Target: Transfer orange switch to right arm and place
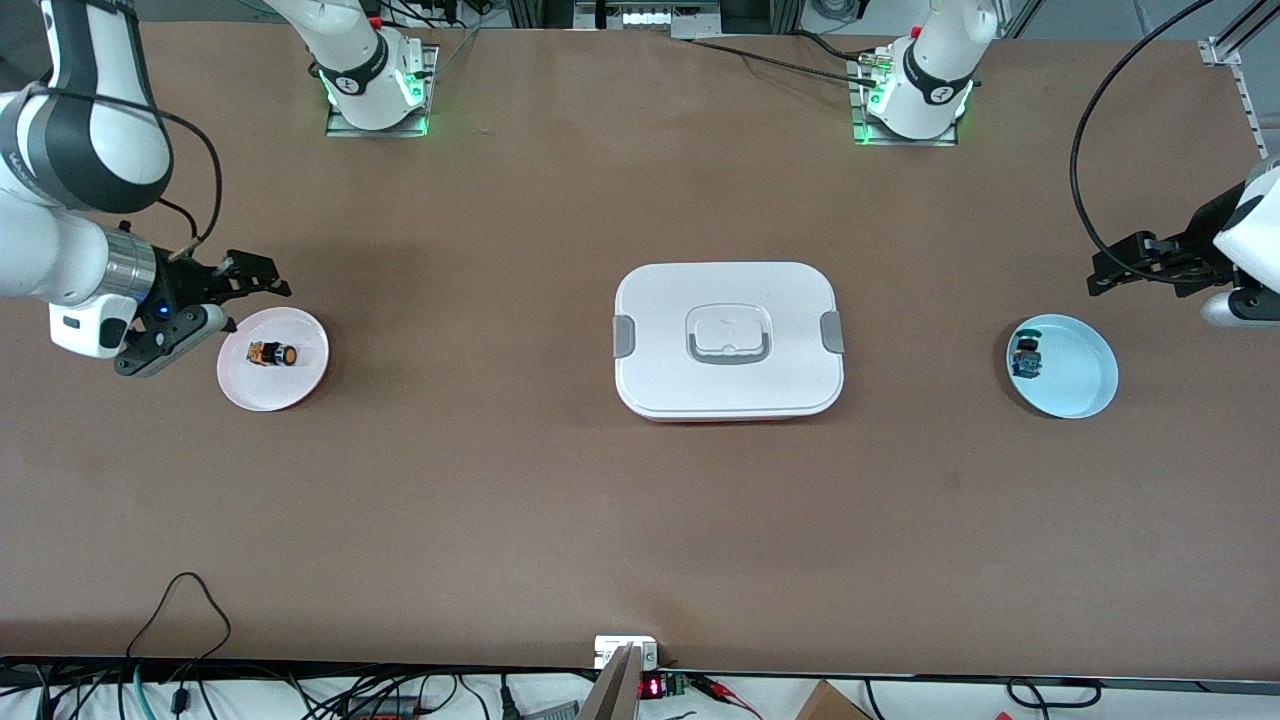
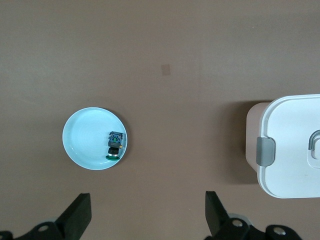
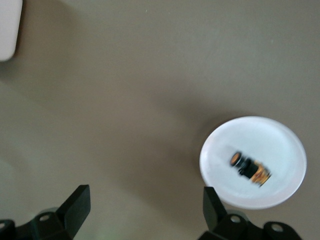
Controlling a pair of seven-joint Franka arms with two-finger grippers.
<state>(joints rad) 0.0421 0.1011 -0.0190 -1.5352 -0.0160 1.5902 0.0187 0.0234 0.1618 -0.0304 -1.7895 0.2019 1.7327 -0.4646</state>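
Brown bench (image 1: pixel 560 520) with a white rectangular lidded container with grey side clips (image 1: pixel 728 340) at its centre, used as landmark here.

Orange switch, a small black body with round orange cap (image 1: pixel 272 354), lies on its side on a white round plate (image 1: pixel 300 395), well apart from the container toward the right arm's end of the bench. Right wrist view shows the same switch (image 3: pixel 250 168) on that plate (image 3: pixel 280 145), nothing touching it.

Right tool (image 1: pixel 235 290), black, on a white arm with silver wrist ring, hangs over the bench just beside the white plate, on the side away from the container. Fingers spread apart, nothing between them; both finger tips (image 3: pixel 77 205) show wide apart in the right wrist view.

A pale blue round plate (image 1: pixel 1085 375) sits well apart from the container toward the left arm's end of the bench. On it lies a small dark switch with blue body and greenish cap (image 1: pixel 1026 358), near the plate's rim on the container side; also seen in the left wrist view (image 2: pixel 115 145) on the blue plate (image 2: pixel 82 140).

Left tool (image 1: pixel 1115 270), black, hangs above the bench close to the blue plate, slightly farther from the front camera than it. Fingers (image 2: pixel 80 215) apart, empty.
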